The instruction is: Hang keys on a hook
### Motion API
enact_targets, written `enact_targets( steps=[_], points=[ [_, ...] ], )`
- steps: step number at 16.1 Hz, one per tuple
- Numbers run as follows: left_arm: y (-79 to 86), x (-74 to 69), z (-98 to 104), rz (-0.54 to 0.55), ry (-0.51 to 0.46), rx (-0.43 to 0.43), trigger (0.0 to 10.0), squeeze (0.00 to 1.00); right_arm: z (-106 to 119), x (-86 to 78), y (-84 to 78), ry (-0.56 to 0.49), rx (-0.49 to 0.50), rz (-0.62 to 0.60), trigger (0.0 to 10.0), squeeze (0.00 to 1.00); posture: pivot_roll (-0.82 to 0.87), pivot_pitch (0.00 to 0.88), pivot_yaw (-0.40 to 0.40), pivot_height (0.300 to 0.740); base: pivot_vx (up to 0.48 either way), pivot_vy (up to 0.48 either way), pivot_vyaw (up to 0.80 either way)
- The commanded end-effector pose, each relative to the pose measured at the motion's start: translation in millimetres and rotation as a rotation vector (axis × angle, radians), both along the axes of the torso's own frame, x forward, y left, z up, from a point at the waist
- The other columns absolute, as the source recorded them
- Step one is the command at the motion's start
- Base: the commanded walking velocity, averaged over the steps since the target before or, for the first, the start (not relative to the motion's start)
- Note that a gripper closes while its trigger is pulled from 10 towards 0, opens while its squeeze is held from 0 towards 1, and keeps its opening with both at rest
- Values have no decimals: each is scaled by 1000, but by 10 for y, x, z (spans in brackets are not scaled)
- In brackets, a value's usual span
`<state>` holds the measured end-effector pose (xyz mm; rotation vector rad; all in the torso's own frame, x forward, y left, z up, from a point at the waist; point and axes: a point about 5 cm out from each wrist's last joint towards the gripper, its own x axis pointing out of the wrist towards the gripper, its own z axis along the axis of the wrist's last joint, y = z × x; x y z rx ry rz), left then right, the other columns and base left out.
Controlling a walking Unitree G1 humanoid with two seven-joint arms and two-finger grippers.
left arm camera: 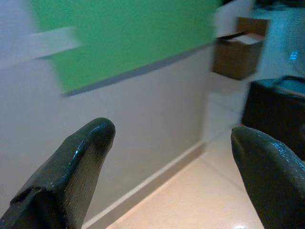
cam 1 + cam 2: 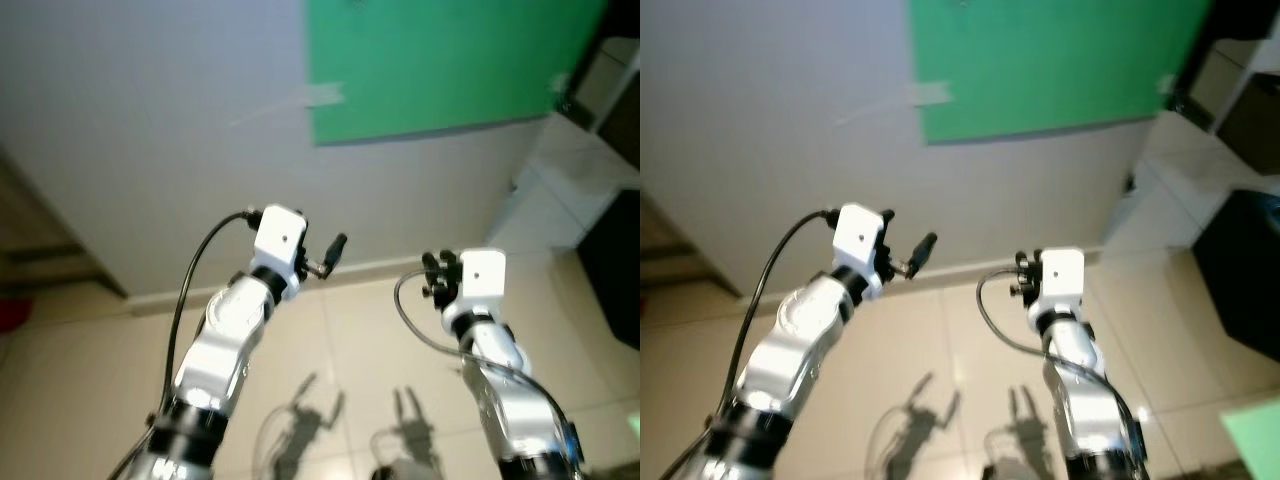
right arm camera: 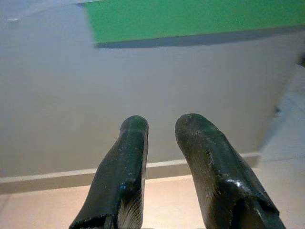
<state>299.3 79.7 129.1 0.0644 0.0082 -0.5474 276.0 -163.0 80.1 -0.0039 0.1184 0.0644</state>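
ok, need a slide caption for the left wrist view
Left gripper open and empty, its fingers aimed at a white wall below a green panel.

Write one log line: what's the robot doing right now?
left gripper: fingers open, empty | right gripper: narrow gap, empty | facing: green panel on white wall
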Motion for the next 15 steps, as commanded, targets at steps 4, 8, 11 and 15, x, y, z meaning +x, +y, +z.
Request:
enact_targets(
  steps=[4, 8, 11, 15],
  points=[
    [-57, -18, 26, -25, -16, 9, 10000, 0, -22, -20, -3, 4, 18, -7, 10000, 0, -102, 0, 88, 725, 0, -230, -597],
    [-53, -10, 12, -15, -14, 19, 10000, 0, -27, -1, 5, 12, 19, -19, 10000, 0, -102, 0, 89, 725, 0, 0, -558],
    [-56, -14, 4, -11, -14, 28, 10000, 0, -34, -5, 2, 14, 15, -21, 10000, 0, -105, 0, 90, 725, 0, 0, -581],
    [-45, -7, -20, -2, -10, 56, 10000, 0, -15, -11, -5, 5, -4, -29, 10000, 0, -108, 0, 88, 725, 0, 0, -587]
  ],
)
